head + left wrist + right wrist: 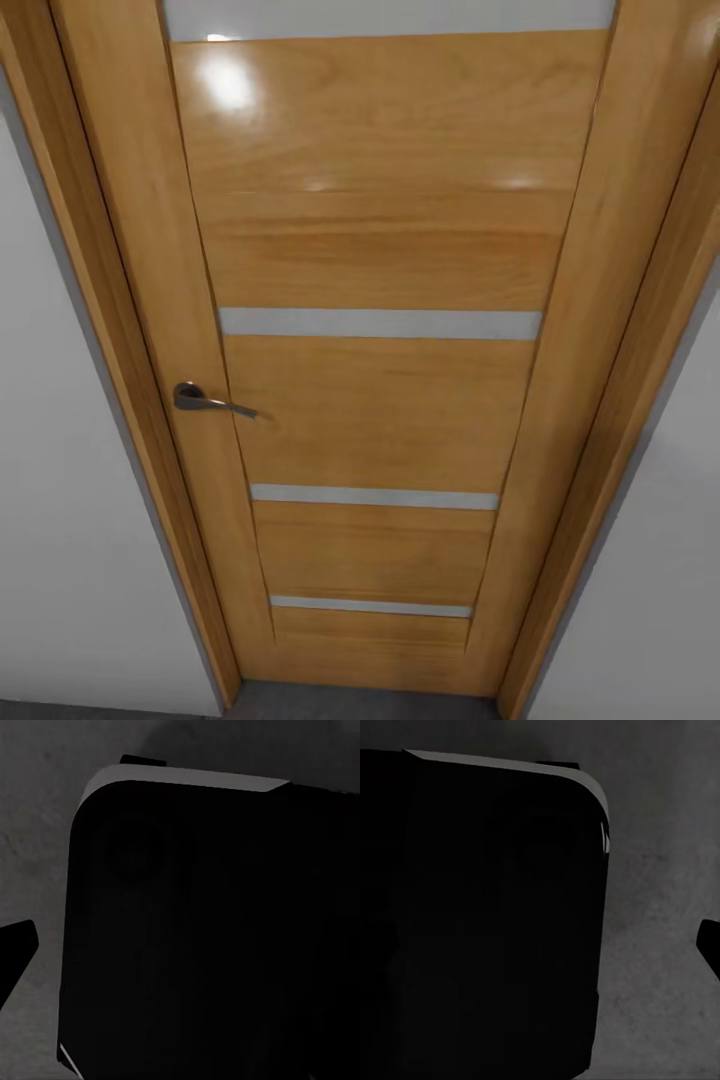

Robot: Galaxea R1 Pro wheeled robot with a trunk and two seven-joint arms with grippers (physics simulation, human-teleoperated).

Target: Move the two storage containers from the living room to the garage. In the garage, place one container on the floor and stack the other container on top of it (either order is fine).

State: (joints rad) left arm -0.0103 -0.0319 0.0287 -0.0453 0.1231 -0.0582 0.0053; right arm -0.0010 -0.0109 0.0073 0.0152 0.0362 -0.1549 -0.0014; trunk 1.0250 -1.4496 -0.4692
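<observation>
A closed honey-coloured wooden door [385,400] with narrow frosted glass strips and a grey metal lever handle [205,399] on its left stands close ahead between white walls [70,560]. Each wrist view shows a black rounded robot body [210,937] over mottled dark grey concrete floor [660,945]. How far either gripper's jaws are open cannot be told, and where the storage containers are cannot be told either.

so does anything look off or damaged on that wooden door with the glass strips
Nothing stands out. The glossy wooden door sits shut and square in its wooden frame, its frosted glass strips unbroken and its metal lever handle level.
</observation>
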